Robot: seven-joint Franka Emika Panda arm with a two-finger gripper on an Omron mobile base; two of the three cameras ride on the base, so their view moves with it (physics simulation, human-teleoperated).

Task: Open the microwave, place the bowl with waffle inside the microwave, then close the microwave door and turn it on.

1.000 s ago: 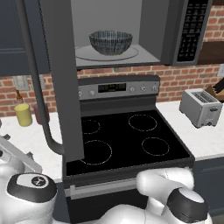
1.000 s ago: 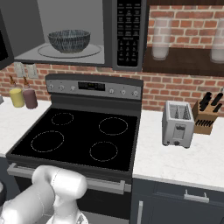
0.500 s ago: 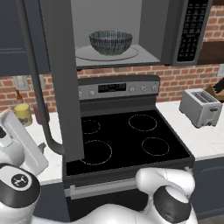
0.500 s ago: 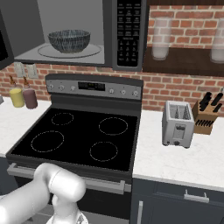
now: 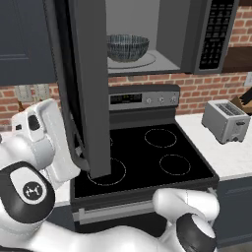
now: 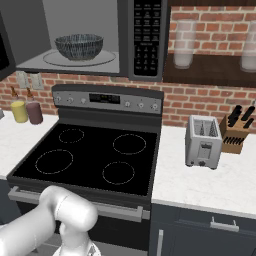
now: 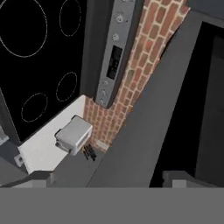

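Bowl (image 5: 127,47) sits in microwave (image 6: 125,45); my claw spread, empty, beside door (image 5: 91,88). Next, I'd judge: swing it shut.

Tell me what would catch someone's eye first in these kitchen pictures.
Probably the open microwave above the stove, with the streaked bowl sitting on its glass turntable. The microwave door hangs wide open, jutting out over the cooktop in the left base view, with the robot's white arm beside it. Off to the right, a silver toaster stands on the counter before the brick wall.
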